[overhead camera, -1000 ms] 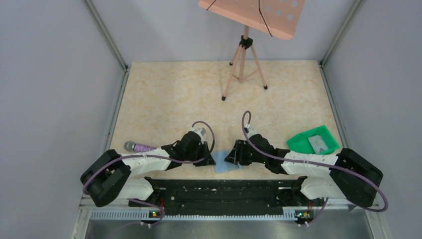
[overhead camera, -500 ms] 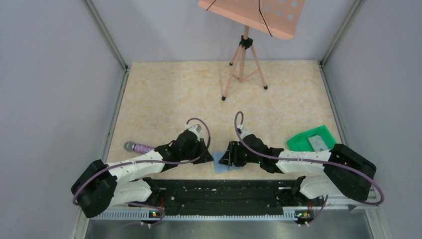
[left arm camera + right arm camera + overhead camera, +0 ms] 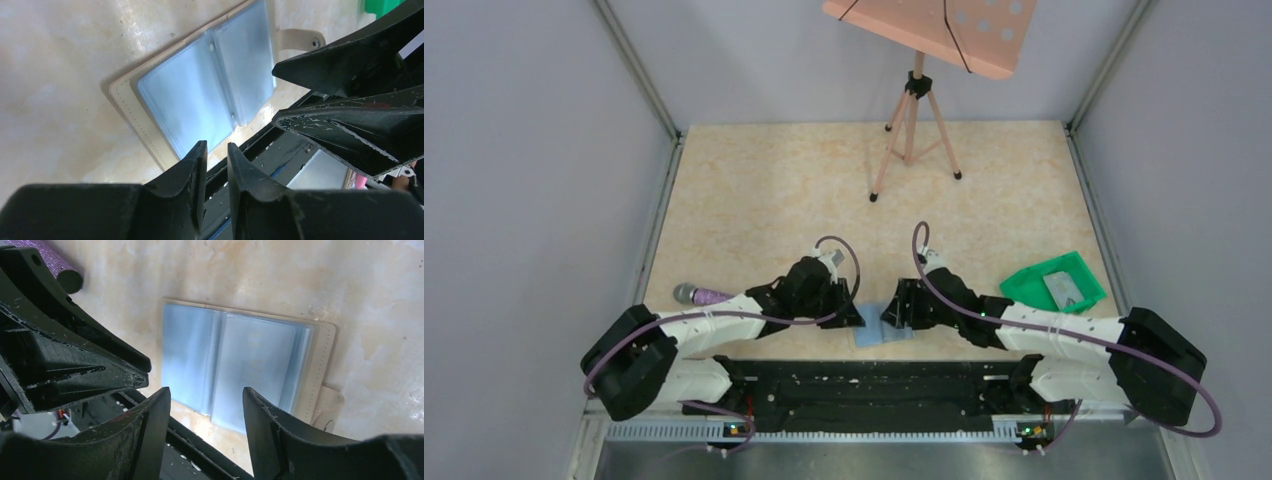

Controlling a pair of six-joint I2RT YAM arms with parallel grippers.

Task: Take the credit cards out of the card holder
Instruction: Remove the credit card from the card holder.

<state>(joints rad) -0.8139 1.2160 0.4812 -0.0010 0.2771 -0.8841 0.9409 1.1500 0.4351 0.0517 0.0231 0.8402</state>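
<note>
The card holder lies spread open and flat on the desk, pale blue panels facing up inside a beige border, right between the two grippers and just beneath their fingertips. The left gripper hangs low over the holder's near-left edge; in its own wrist view its jaws are parted by only a narrow slit with nothing between them, and the tips sit over the beige rim of the holder, though contact cannot be judged. The right gripper faces it from the other side with jaws spread wider and empty, the holder showing through the gap just ahead of the tips. Whether any cards remain in the blue sleeves cannot be made out. Well out beyond the right gripper, on its outer side, a green tray holds one grey credit card lying flat. On the outer side of the left gripper, a purple microphone rests on the desk.
</note>
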